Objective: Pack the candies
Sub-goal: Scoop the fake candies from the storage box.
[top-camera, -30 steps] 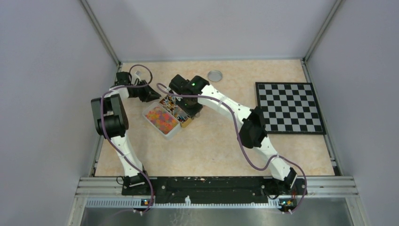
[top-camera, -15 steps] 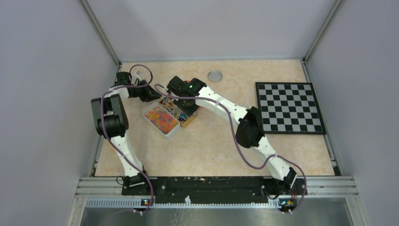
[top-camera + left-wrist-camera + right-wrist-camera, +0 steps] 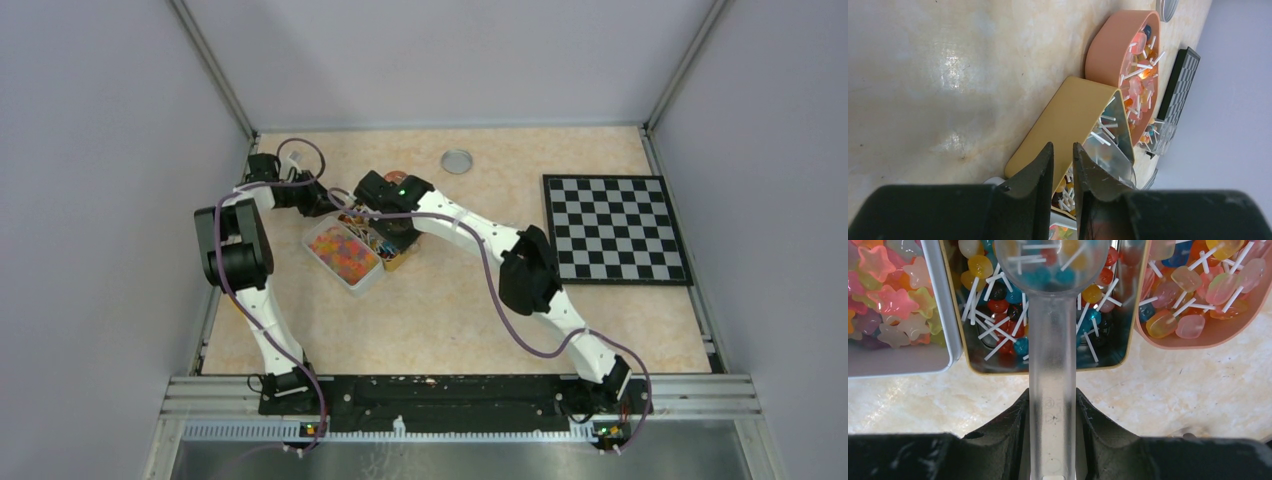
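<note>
The candies (image 3: 342,250) are a mass of small pink, orange and yellow sweets in a white tin (image 3: 372,278). In the right wrist view they (image 3: 890,300) look star-shaped. My right gripper (image 3: 1052,395) is shut on the handle of a clear plastic scoop (image 3: 1052,340). The scoop's bowl hangs over a yellow tin (image 3: 1133,315) of small lollipops, beside the white tin (image 3: 943,305). My left gripper (image 3: 1062,145) is closed over the rim of the yellow tin (image 3: 1068,115) at its far left end. In the top view it (image 3: 325,200) sits just behind the tins.
A pink bowl (image 3: 1198,340) of stick candies stands right behind the yellow tin and also shows in the left wrist view (image 3: 1108,45). A round metal lid (image 3: 456,160) lies at the back. A chessboard (image 3: 615,228) lies at the right.
My right arm has shifted left and a little nearer, carrying the scoop over the yellow tin. My left arm has hardly moved.
</note>
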{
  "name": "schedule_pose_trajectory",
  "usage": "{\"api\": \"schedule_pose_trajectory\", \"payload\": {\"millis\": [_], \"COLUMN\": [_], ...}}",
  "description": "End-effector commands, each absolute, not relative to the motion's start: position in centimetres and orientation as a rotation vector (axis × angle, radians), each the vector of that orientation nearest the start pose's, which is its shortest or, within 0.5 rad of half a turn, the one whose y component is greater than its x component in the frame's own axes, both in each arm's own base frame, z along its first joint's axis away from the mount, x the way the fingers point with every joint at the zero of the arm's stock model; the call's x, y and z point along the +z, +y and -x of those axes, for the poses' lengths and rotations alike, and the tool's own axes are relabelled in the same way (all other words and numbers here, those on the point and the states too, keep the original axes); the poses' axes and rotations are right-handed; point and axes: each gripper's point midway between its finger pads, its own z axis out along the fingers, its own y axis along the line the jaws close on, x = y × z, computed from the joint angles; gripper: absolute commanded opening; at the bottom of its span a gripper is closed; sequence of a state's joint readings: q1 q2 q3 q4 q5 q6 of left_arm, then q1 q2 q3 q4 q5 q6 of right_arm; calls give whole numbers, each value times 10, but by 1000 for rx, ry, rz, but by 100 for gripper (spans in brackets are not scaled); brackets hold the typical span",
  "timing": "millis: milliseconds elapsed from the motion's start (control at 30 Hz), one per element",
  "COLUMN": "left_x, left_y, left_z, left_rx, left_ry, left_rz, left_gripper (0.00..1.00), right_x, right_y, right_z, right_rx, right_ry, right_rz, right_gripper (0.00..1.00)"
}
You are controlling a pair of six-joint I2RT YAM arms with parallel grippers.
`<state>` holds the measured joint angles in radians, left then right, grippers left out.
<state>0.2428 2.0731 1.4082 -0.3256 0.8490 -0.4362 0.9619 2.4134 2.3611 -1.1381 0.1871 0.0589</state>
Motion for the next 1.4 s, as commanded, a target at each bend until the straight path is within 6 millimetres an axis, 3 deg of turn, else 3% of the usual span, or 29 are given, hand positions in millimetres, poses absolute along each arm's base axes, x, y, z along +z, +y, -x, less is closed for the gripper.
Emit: {"api": "schedule_pose_trajectory", "payload": {"millis": [0, 200, 467, 1133, 1367], "left_x": [78, 79, 78, 78, 80], "left_y": [-31, -31, -31, -31, -32], "left_z": [-469, -469, -469, -470, -470], "left_rx": [-1170, -1172, -1173, -1182, -1187], "left_ry": [2351, 2347, 2349, 2346, 2343], "left_rz": [465, 463, 468, 472, 468], "left_gripper": [25, 25, 26, 26, 26], "right_x": [116, 114, 132, 107, 119], "right_y": [425, 427, 431, 431, 425], "right_z": [-327, -329, -332, -337, -332], "right_rx": [81, 85, 117, 112, 174], "right_ry": [2369, 2356, 2324, 2278, 2215], "right_rz": [1106, 1080, 1042, 1034, 1003], "right_gripper": [0, 0, 0, 0, 0]}}
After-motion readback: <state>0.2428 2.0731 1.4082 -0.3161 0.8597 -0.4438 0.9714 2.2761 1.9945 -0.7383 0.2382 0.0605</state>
